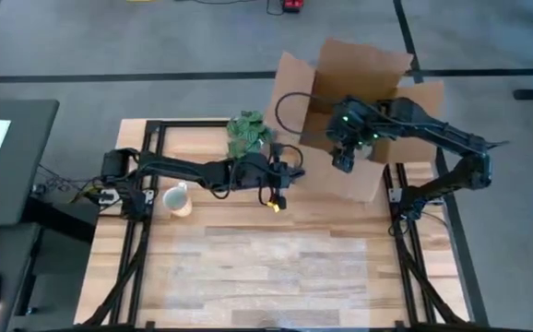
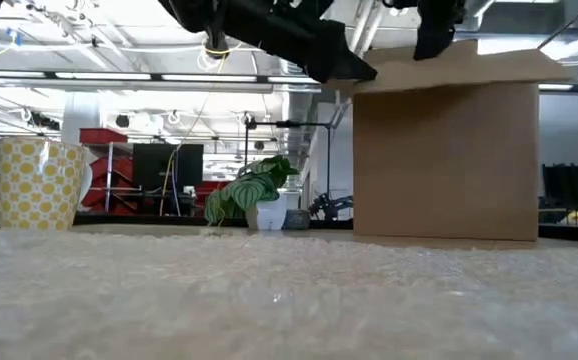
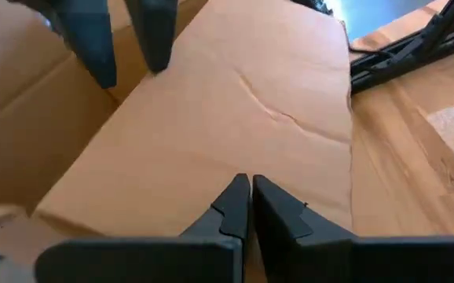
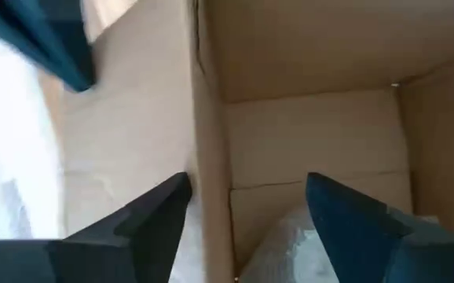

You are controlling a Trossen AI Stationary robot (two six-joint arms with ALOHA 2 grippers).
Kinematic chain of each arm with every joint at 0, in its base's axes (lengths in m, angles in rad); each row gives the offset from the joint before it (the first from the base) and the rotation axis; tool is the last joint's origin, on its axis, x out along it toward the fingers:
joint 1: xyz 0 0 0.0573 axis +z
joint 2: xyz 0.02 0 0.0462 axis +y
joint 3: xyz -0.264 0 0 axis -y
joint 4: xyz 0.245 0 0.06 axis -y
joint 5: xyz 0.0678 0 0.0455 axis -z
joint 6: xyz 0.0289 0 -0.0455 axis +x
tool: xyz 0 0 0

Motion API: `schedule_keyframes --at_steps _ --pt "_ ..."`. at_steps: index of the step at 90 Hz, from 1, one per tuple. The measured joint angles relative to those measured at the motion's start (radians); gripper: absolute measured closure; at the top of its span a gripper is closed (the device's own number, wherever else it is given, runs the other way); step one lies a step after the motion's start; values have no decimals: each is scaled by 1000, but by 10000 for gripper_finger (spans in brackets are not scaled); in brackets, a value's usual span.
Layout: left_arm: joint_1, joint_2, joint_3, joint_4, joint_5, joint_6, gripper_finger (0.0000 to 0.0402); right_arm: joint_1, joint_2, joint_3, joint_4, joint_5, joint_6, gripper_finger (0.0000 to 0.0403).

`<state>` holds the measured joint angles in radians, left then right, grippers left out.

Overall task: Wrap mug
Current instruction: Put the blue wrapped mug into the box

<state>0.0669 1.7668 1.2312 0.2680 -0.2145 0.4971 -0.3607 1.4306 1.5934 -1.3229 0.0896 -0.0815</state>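
From above, the mug (image 1: 178, 199), pale with a handle, stands on the wooden bench (image 1: 276, 267) beside the left arm. Left tool (image 3: 250, 206) narrow, facing the cardboard box (image 1: 359, 101). Right tool (image 4: 247, 206) wide, astride the box's wall.

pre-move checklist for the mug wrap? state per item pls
1. Mug upright on the table, apart from both grippers: ok.
2. Left gripper empty: ok; its fingers are shut with nothing between them, beside the cardboard box.
3. Right gripper open: ok; it hangs over the box's edge, one finger on each side of a wall.
4. Wrapping sheet laid out on the table: ok; a pale sheet lies on the near half.
5. Mug standing on the sheet: not ok; it sits on bare wood off the sheet's far-left corner.
6. Whether the box holds more wrap: cannot tell; something pale shows inside.
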Motion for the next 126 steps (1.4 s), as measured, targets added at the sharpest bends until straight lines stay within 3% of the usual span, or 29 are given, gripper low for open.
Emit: schedule_keyframes --at_steps 39,69,96,126 --pt "-47 -18 0 -47 -126 0 402 27 122 -13 -27 -10 -45 205" --pt "-163 -164 -1 -285 -295 -55 401 85 161 -12 -25 4 -42 387" --pt "-261 -315 -67 -553 -411 -258 402 229 160 -12 -10 19 75 390" --pt "-329 -410 -190 -622 -503 -440 402 341 160 0 48 17 152 388"
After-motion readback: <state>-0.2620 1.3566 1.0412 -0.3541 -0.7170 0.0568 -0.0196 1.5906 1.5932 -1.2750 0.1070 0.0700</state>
